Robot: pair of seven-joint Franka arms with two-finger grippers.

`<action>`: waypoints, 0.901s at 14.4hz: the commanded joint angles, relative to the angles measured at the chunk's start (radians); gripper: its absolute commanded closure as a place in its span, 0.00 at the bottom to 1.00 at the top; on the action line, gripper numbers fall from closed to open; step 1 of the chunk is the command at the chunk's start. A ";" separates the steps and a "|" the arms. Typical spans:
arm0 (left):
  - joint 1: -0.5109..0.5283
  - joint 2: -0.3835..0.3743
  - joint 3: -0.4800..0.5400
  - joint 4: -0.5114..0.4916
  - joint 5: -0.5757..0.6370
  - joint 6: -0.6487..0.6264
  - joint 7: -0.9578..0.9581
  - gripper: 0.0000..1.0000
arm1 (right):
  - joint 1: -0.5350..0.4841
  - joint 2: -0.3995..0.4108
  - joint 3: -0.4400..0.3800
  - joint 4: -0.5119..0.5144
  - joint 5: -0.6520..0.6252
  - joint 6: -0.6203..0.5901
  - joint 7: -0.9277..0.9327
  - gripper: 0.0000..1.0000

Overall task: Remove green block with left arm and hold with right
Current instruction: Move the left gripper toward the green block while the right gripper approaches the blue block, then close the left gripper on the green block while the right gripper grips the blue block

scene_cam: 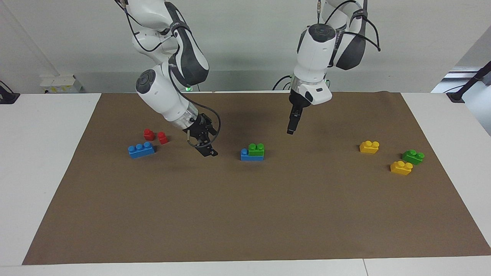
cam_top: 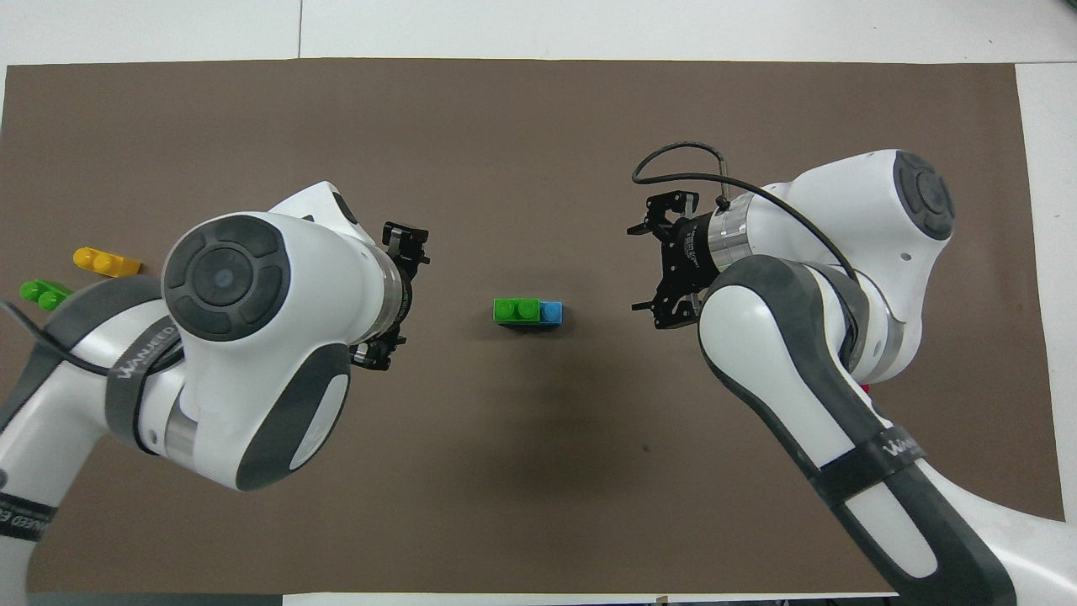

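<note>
From overhead my right arm covers the red blocks and the loose blue block. My left arm hides one yellow block and part of the spare green block.

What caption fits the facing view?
Two open claws, left and right, flank a green block stacked on a blue brick.

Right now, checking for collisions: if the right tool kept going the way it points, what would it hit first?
Probably the brown mat, just short of the blue brick carrying the green block; the right tool slants down toward that stack. Depth is uncertain.
</note>
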 commanded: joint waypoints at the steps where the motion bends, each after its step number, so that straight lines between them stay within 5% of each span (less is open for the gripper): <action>1: -0.053 0.045 0.016 0.002 -0.009 0.040 -0.124 0.00 | 0.041 0.015 -0.002 -0.043 0.048 0.079 0.009 0.03; 13: -0.132 0.244 0.016 0.085 -0.003 0.108 -0.429 0.00 | 0.108 0.145 0.003 -0.036 0.198 0.178 -0.129 0.03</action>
